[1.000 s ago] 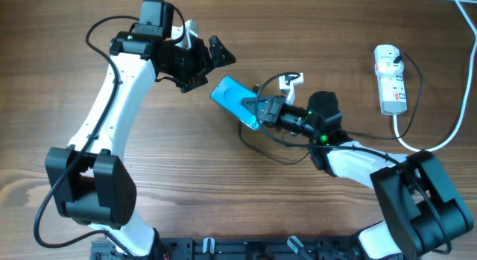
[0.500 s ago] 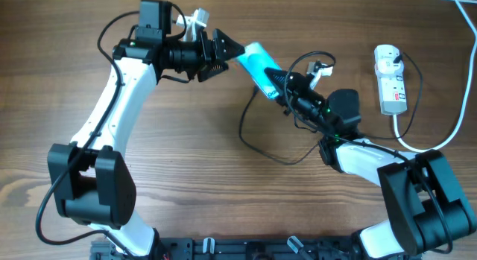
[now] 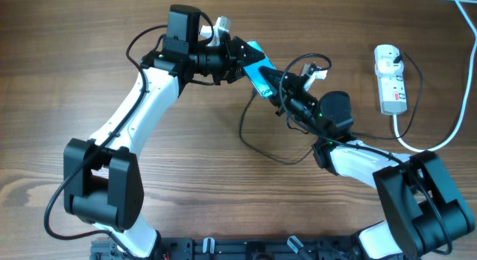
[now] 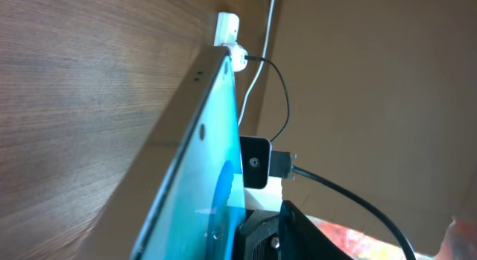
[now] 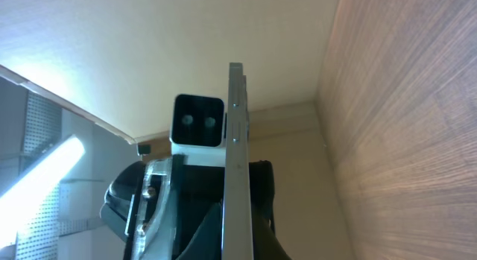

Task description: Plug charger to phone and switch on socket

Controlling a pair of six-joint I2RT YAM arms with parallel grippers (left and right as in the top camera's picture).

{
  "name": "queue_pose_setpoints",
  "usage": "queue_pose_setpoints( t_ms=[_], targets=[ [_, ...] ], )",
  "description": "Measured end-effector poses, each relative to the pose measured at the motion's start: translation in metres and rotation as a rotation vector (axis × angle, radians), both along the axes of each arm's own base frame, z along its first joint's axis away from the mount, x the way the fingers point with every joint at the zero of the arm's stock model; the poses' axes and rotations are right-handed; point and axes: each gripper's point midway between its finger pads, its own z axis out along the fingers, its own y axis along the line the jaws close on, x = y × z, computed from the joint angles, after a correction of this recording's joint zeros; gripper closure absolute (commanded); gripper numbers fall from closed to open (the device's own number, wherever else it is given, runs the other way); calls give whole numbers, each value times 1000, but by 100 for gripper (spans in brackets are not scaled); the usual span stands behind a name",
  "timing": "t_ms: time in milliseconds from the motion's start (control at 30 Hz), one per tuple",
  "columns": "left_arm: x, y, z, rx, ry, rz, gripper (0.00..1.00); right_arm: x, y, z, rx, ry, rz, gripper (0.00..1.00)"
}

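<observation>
The phone sat tilted between your two grippers, with your right gripper clamped on its lower end and your left gripper at its upper end (grip there: I could not tell). The charger looped on the table below, and the socket lay well apart on the right

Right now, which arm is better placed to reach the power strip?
Right, probably: the power strip lies on its side, the left gripper farther off. But the right gripper holds the phone.
</observation>
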Motion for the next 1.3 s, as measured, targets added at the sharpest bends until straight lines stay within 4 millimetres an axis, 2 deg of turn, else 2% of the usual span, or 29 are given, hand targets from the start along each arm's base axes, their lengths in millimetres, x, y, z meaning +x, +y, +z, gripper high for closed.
queue_pose_setpoints(
  t_ms=[100, 233, 367, 400, 467, 500, 533, 567, 667, 767, 867, 900, 933, 1033, 1167, 1200, 1300],
  targets=[
    [3, 1, -3, 8, 27, 31, 80, 1, -1, 2, 3, 0, -4, 96],
    [4, 1, -4, 11, 38, 49, 96, 2, -1, 3, 13, 6, -12, 96],
    [6, 0, -1, -1, 33, 49, 96, 3, -3, 4, 49, 36, -17, 95],
    [6, 0, -1, -1, 34, 49, 96, 3, -3, 5, 49, 36, -17, 92],
    [6, 0, -1, -3, 38, 51, 96, 3, -3, 4, 50, 38, -17, 72],
    [7, 0, -1, 1, 35, 57, 96, 2, -2, 3, 39, 35, -10, 55],
    [9, 0, -1, 4, 23, 65, 96, 1, 0, 2, 27, 27, -4, 49],
    [11, 0, -1, 6, 18, 69, 96, 1, 0, 2, 21, 21, -4, 44],
    [13, 6, -3, 15, 24, 83, 96, 1, 1, -9, -5, 60, 2, 38],
    [17, 36, -16, 54, 77, 127, 96, 0, 0, -31, -84, 107, 0, 24],
    [24, 69, -23, 71, 87, 168, 96, 3, -7, -46, -297, -26, -11, 27],
    [25, 78, -20, 55, 62, 156, 96, 4, -14, -58, -373, -30, -8, 32],
    [25, 82, -17, 39, 47, 143, 96, 5, -21, -68, -426, -28, -4, 37],
    [25, 98, -6, -24, 16, 117, 96, 7, -38, -86, -533, -32, 13, 42],
    [25, 113, 4, -82, 5, 108, 96, 1, -36, -112, -676, 68, 139, 43],
    [26, 116, 5, -87, 4, 110, 96, -1, -36, -115, -740, 121, 193, 43],
    [30, 130, 7, -100, -4, 134, 96, 14, -37, -85, -905, 90, 270, 46]
  ],
)
